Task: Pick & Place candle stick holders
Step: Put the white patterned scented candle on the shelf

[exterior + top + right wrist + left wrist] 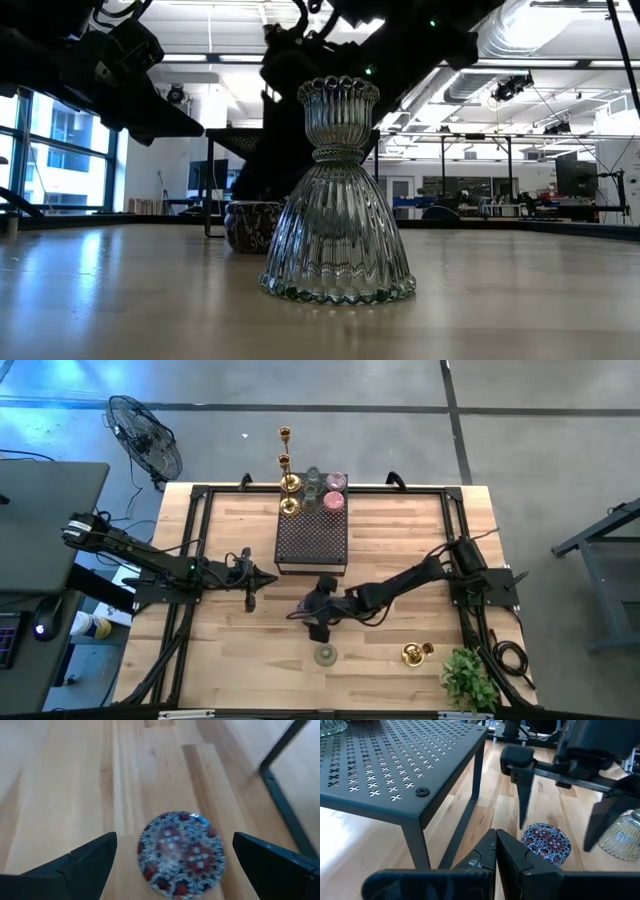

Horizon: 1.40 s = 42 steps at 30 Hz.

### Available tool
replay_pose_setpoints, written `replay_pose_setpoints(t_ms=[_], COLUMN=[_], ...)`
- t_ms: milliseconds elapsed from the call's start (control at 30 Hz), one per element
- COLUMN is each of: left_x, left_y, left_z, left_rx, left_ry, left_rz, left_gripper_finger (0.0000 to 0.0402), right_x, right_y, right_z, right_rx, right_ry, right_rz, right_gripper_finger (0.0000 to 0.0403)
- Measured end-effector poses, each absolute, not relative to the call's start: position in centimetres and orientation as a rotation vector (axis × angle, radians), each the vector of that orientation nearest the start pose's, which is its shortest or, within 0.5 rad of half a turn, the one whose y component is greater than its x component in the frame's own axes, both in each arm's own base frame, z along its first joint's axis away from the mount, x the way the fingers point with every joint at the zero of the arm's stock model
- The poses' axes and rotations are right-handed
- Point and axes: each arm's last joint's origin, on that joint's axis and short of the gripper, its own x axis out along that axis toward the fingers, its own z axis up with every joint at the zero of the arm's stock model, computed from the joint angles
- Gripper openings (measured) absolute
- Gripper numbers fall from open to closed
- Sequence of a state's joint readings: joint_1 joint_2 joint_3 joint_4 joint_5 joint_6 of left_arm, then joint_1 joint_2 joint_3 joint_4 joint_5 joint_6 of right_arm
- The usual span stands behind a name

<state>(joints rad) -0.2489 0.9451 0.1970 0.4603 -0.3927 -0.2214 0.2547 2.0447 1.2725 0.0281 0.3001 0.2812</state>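
Observation:
A low round holder with a red, blue and white pattern (182,852) sits on its base on the wood, near the table's middle. My right gripper (175,840) hovers open above it, slanting down, one finger on each side and clear of it. A clear ribbed glass holder (338,200) stands upright just nearer the front edge (326,655). A gold holder (415,653) lies near the front right. Gold candlesticks (288,480) and pink and green glass cups (325,490) stand on the far end of the dark perforated stand (311,540). My left gripper (255,582) waits shut, left of the stand.
A leafy green plant (468,678) stands at the front right corner. The stand's thin legs (417,845) rise from the wood beside the patterned holder. A black frame (195,540) runs round the table's edges. Bare wood lies at the front left.

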Motion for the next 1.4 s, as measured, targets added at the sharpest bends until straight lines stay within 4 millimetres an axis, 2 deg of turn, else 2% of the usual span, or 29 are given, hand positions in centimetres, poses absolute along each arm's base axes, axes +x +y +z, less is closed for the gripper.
replay_pose_setpoints(t_ms=[767, 1133, 1400], left_x=[17.3, 17.3, 17.3], left_y=[-3.3, -3.3, -3.3], left_z=[16.6, 16.6, 16.6], left_rx=[-0.124, -0.125, -0.125], left_ry=[0.279, 0.279, 0.28], left_rz=[0.163, 0.157, 0.157], left_gripper_finger=[0.0002, 0.0002, 0.0002], right_x=[41.9, 41.9, 41.9], right_y=[9.4, 9.4, 9.5], right_z=[12.9, 12.8, 12.8], right_rx=[0.056, 0.046, 0.051], right_ry=[0.761, 0.77, 0.776], right_rz=[-0.092, -0.07, -0.038], right_gripper_finger=[0.0383, 0.0332, 0.0317])
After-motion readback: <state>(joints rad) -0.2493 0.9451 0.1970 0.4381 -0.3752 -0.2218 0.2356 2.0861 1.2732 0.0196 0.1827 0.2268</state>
